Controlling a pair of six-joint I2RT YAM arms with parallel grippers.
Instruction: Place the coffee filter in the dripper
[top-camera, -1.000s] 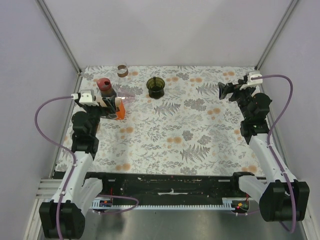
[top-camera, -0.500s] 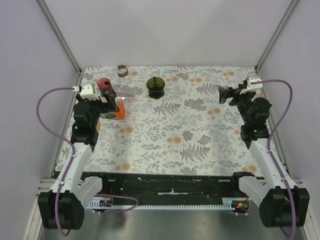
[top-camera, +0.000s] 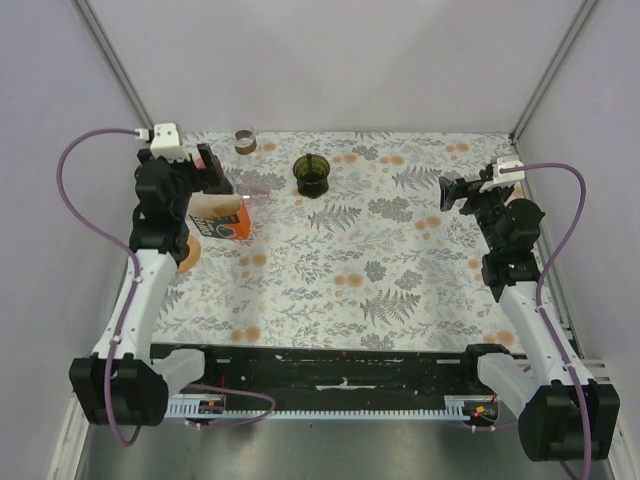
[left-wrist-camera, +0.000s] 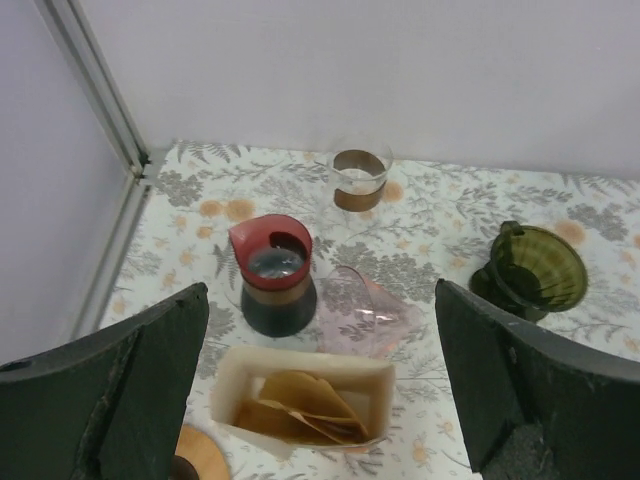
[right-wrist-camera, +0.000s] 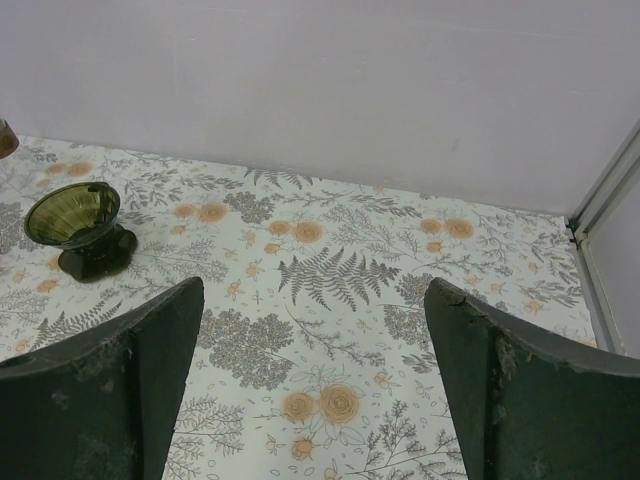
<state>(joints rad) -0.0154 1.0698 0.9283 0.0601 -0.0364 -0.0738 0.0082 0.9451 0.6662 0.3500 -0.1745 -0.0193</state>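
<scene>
The dark green dripper (top-camera: 312, 175) stands empty at the back middle of the table; it also shows in the left wrist view (left-wrist-camera: 535, 268) and in the right wrist view (right-wrist-camera: 78, 220). Brown paper coffee filters (left-wrist-camera: 300, 405) sit inside an open white and orange box (top-camera: 222, 218). My left gripper (top-camera: 208, 172) is open and empty, raised above the box, with the box between its fingers in the left wrist view (left-wrist-camera: 320, 292). My right gripper (top-camera: 452, 188) is open and empty at the right, raised above bare table and well right of the dripper, as its wrist view (right-wrist-camera: 312, 285) shows.
A dark jar with a red lid (left-wrist-camera: 272, 275) and a clear pink funnel lying on its side (left-wrist-camera: 365, 310) sit just behind the box. A glass with a brown band (top-camera: 245, 141) stands at the back wall. A wooden disc (top-camera: 187, 255) lies near the box. Frame posts stand at the back corners.
My left arm has risen and swung back toward the left wall, its gripper now higher over the filter box. My right arm has barely shifted.
</scene>
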